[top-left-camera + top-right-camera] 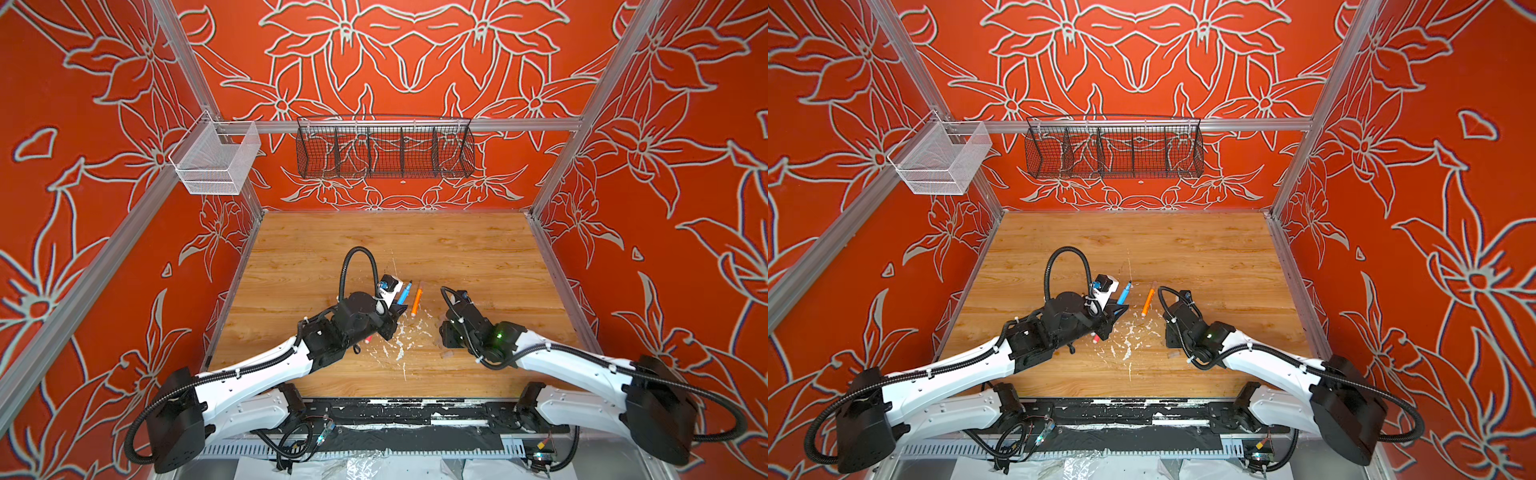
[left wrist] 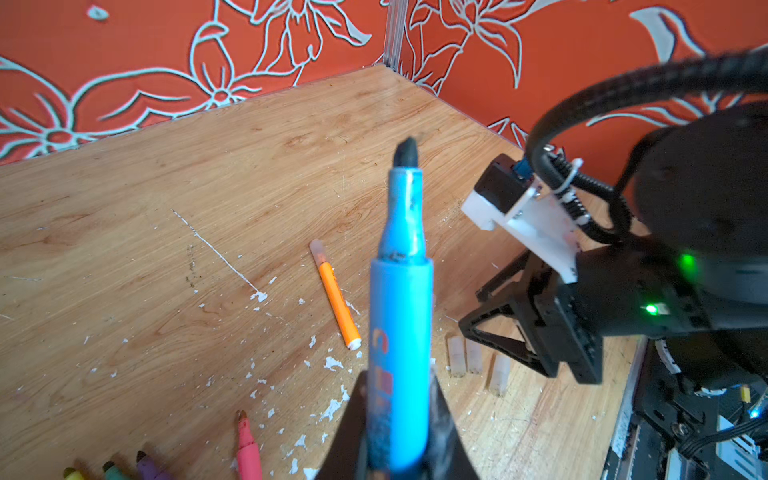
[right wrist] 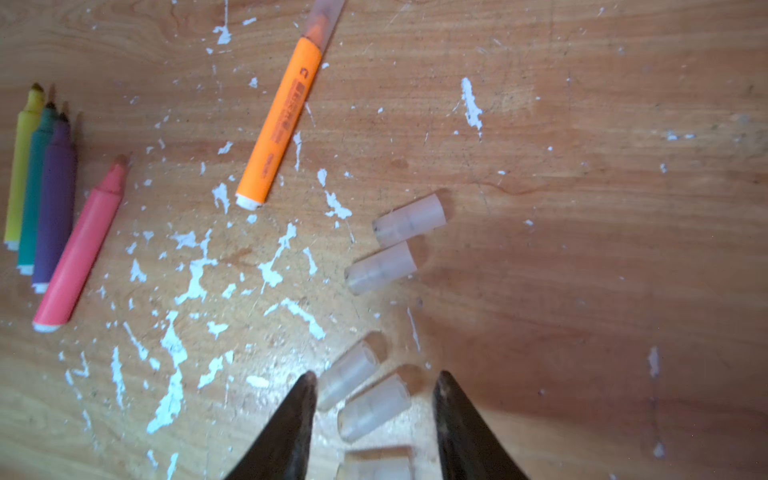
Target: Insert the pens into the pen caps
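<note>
Near the centre of both top views, the left gripper (image 2: pixel 399 415) is clamped tight on the lower barrel of a slim blue felt-tip pen (image 1: pixel 404 294). The pen sticks out past the jaws with its dark, bare nib aimed toward the upper part of the frame. Gripping it low leaves the whole nib end free, which I judge is what a cap needs to slide on.

Just to its right in those views, a slim orange felt-tip pen (image 1: pixel 1148 301) lies on the scuffed wooden table (image 1: pixel 1204 249). Its nib already sits inside a translucent cap, so it looks finished and set aside.

Right of centre, the right gripper (image 3: pixel 376 386) hangs tips-down close over the table, jaws moderately apart and holding nothing. Its wrist view shows five small translucent plastic caps (image 3: pixel 409 219) lying on their sides beside white paint flecks (image 3: pixel 195 274). At least two of them lie in the gap between the jaws, so it seems to be lining up to pick one for the blue pen. They lie close together, so closing could catch a neighbour.

A yellow pen (image 3: pixel 23 166), a green pen (image 3: pixel 35 187), a purple pen (image 3: pixel 56 208) and a pink pen (image 3: pixel 83 245) lie side by side, uncapped. In the top views the left arm hides all but the pink one's end, low of centre.
</note>
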Robot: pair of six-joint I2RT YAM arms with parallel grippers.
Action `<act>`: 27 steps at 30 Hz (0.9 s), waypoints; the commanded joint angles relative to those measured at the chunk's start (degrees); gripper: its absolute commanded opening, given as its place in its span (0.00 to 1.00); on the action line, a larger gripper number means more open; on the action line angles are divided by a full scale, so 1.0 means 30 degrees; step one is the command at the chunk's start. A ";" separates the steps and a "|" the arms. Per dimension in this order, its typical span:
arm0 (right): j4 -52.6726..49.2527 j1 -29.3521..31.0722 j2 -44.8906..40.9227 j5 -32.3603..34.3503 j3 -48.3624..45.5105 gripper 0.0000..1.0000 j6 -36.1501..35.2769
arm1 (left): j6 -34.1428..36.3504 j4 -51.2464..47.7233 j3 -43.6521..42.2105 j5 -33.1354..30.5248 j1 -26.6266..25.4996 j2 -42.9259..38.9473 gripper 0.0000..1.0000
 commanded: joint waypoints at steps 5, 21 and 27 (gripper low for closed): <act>0.2006 -0.1863 0.3163 -0.1836 0.1068 0.49 -0.0499 | 0.0372 0.0726 -0.0167 -0.0288 -0.0018 -0.0299 0.00; 0.2355 -0.2509 0.6182 -0.1265 0.2694 0.55 -0.1268 | -0.2915 -0.1896 0.1081 -0.1850 -0.0014 -0.1149 0.00; 0.1946 -0.2539 0.6798 -0.0457 0.3270 0.55 -0.1512 | -0.7011 -0.5665 0.4647 -0.0236 -0.0018 -0.1821 0.00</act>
